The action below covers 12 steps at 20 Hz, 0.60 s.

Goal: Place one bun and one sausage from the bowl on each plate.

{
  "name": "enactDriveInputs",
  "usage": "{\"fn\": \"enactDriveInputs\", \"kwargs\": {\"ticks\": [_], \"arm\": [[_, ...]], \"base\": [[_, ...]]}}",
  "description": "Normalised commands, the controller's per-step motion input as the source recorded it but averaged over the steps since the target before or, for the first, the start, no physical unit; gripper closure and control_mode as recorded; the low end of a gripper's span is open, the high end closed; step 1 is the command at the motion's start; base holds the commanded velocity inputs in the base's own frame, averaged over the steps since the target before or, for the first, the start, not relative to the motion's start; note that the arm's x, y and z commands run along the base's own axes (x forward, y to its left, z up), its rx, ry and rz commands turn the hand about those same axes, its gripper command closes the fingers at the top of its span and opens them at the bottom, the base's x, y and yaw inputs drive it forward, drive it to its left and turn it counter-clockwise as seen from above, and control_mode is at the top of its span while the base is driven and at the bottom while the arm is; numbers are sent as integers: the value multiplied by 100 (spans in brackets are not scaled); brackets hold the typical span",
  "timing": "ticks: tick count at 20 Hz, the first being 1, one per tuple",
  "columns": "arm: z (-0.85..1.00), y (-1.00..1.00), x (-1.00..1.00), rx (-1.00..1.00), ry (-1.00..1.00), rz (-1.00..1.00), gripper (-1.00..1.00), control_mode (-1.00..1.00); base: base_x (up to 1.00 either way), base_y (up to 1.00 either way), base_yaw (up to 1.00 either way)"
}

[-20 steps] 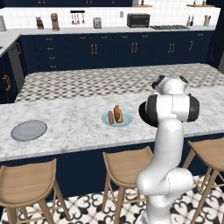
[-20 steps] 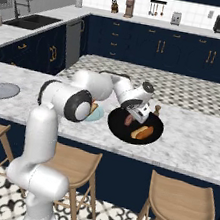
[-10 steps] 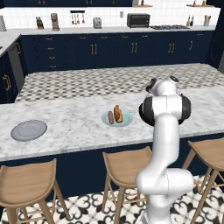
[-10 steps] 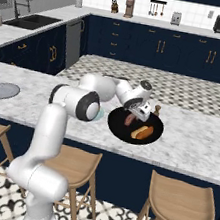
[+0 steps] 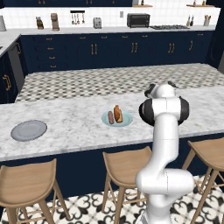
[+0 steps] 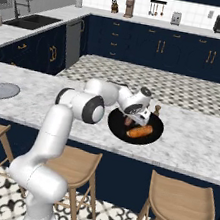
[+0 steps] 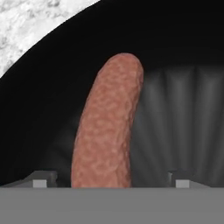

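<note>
Kitchen with navy cabinets and a patterned floor; a long marbled grey counter (image 5: 74, 127) runs across the front, with wooden stools (image 5: 124, 164) tucked under its near edge.

Left base view: the white arm (image 5: 164, 144) rises at the right and hides what lies behind its upper joint. Clear in this view are both plates. The grey plate (image 5: 29, 130) lies bare near the left end of the counter. The light blue plate (image 5: 117, 118) lies mid-counter, just left of the arm, and carries one bun (image 5: 117, 111) and one sausage (image 5: 110, 117) side by side.

Right base view: the arm bends low over the counter and ends above the black bowl (image 6: 150, 137). The bowl holds an orange-brown bun (image 6: 139, 132) toward its near side and a reddish sausage (image 6: 127, 121) on the side nearer the arm, partly covered by the hand. A wooden knob (image 6: 157, 110) stands on the bowl's far rim. The gripper (image 6: 137, 117) hangs directly over that sausage. The grey plate (image 6: 1, 90) shows far left; the blue plate is hidden by the arm in this view.

Hand view: close on the bowl's ribbed black interior (image 7: 183, 109), a patch of marble at top left. The sausage (image 7: 109, 127) runs lengthwise between the two fingertips (image 7: 40, 183), nearer to one of them. The jaws stand wide apart on either side of it, nothing clamped; whether a pad touches the sausage cannot be told.
</note>
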Motion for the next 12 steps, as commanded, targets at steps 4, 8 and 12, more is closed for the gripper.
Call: {"fn": "enactDriveInputs", "kwargs": {"ticks": [4, 8, 12], "arm": [[-12, 3, 3, 0, 1, 7, 100, -100], [1, 2, -5, -1, -1, 0, 100, -100], [28, 12, -23, -10, 0, -4, 100, -100]], "base": [[0, 0, 0], [0, 0, 0], [0, 0, 0]]}}
